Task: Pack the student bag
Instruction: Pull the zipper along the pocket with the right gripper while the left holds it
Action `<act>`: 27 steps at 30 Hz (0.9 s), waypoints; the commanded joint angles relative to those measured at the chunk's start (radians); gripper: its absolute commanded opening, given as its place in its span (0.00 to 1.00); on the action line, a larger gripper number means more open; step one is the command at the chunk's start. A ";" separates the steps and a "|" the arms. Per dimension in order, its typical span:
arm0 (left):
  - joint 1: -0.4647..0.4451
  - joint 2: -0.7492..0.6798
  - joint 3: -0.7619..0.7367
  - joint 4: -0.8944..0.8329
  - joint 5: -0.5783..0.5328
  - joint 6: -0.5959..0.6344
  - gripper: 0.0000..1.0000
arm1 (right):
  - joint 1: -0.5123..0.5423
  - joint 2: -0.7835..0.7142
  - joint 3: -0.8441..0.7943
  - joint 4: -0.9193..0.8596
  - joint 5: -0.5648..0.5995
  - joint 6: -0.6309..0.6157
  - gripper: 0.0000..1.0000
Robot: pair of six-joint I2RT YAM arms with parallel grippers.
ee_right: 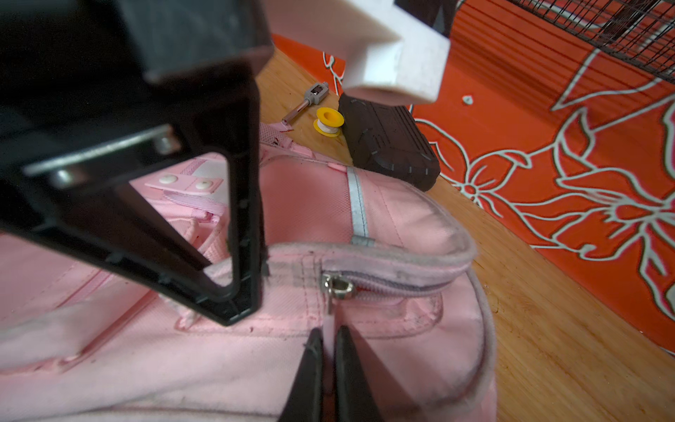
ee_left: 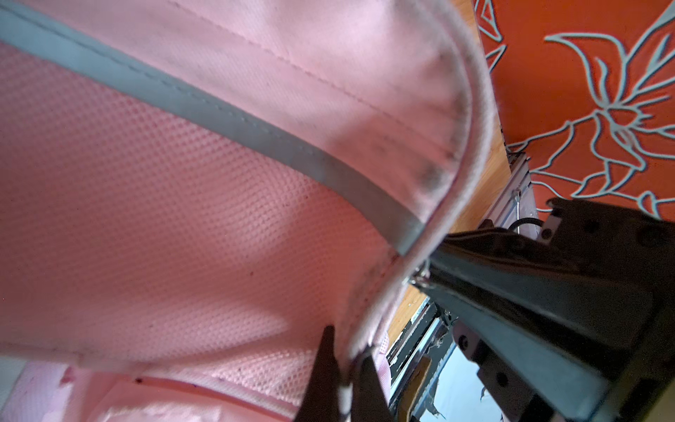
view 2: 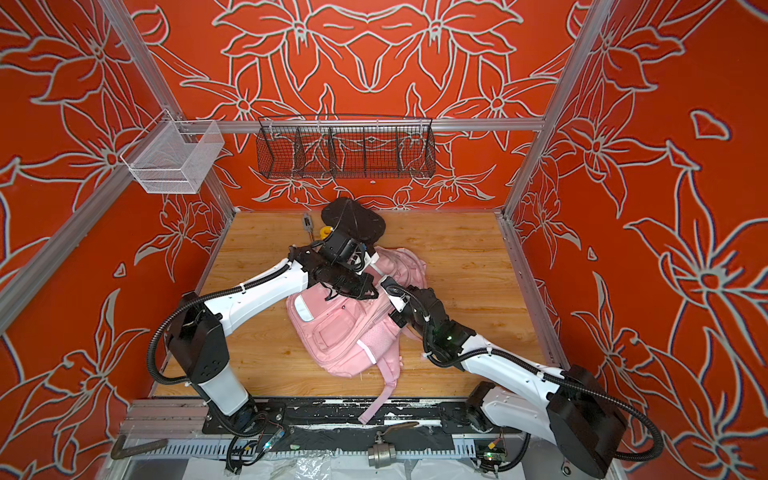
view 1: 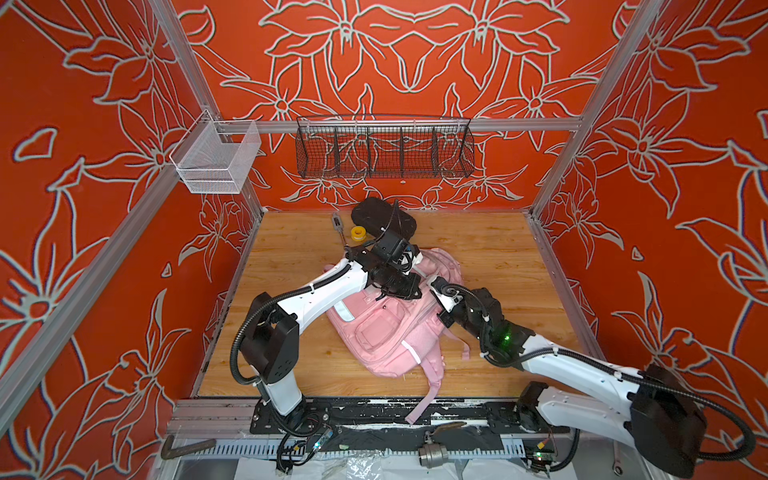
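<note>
You are barely getting started, I judge: the student bag [view 1: 386, 332] is lying mid-bench, your left gripper [ee_left: 349, 361] pinching its piped rim and your right gripper [ee_right: 328, 350] clamping the zipper pull [ee_right: 330, 318]. The yellow spool [view 1: 358, 233], grey tool [view 1: 337, 222] and black case [view 1: 382, 218] are sitting unpacked at the back of the wooden bench [view 1: 498, 257], red flowered walls [view 1: 104, 249] enclosing it.

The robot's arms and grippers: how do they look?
The left arm and right arm have white shells, black joints and black ribbed cable hoses. The right one bears a green light. The left gripper and right gripper are black, with tapered fingers.
</note>
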 commanded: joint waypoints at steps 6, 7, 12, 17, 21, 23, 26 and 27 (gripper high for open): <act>-0.017 -0.016 0.058 -0.074 0.081 0.020 0.00 | -0.038 -0.012 0.025 -0.041 -0.002 0.063 0.00; -0.017 -0.019 0.062 -0.104 0.066 0.035 0.00 | -0.048 -0.017 0.028 -0.059 0.023 0.091 0.00; -0.015 -0.053 0.045 -0.230 -0.005 0.115 0.00 | -0.153 -0.043 0.058 -0.177 -0.010 0.192 0.00; -0.018 -0.051 0.055 -0.334 -0.033 0.203 0.00 | -0.213 -0.010 0.096 -0.226 -0.051 0.198 0.00; -0.037 -0.022 0.123 -0.353 -0.081 0.303 0.00 | -0.233 -0.012 0.126 -0.273 -0.067 0.201 0.00; -0.068 0.017 0.205 -0.382 -0.116 0.394 0.00 | -0.235 -0.042 0.130 -0.315 -0.056 0.195 0.00; -0.114 0.082 0.310 -0.412 -0.141 0.513 0.00 | -0.232 -0.104 0.125 -0.393 -0.018 0.188 0.00; -0.123 0.101 0.333 -0.414 -0.149 0.542 0.00 | -0.233 -0.126 0.120 -0.411 -0.001 0.190 0.00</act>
